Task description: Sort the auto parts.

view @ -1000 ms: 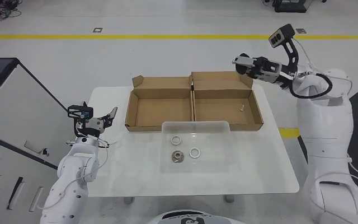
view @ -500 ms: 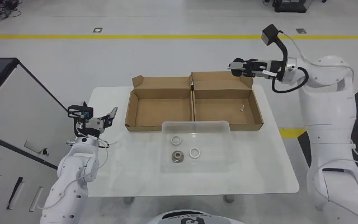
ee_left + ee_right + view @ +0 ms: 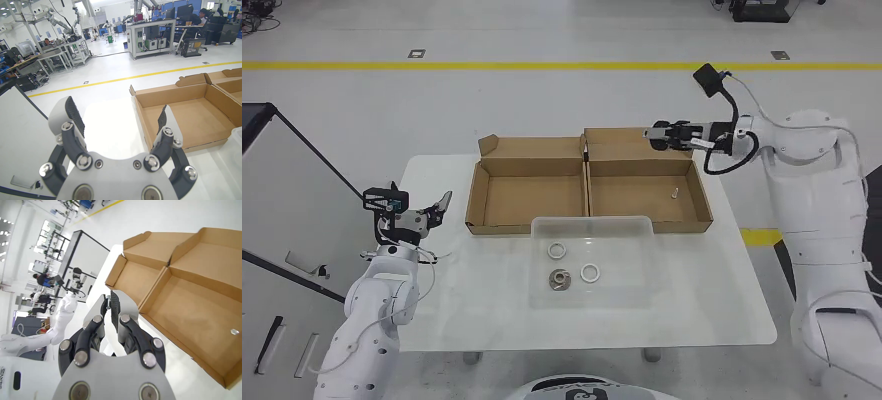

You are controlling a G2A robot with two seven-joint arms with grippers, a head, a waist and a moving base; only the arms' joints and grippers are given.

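Worktop live: R gripper clamps small screw; box just below it holds loose screw, prob. same-sort bin. L gripper gapes, idle.

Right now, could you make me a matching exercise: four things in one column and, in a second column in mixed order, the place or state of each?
Things:
1. left gripper
2. right gripper
3. white rings
4. loose bolt

Places or states:
a. in the clear tray
b. open, holding nothing
c. on the floor of the right-hand cardboard box
d. shut on a small bolt

Pairs: 1-b, 2-d, 3-a, 4-c.
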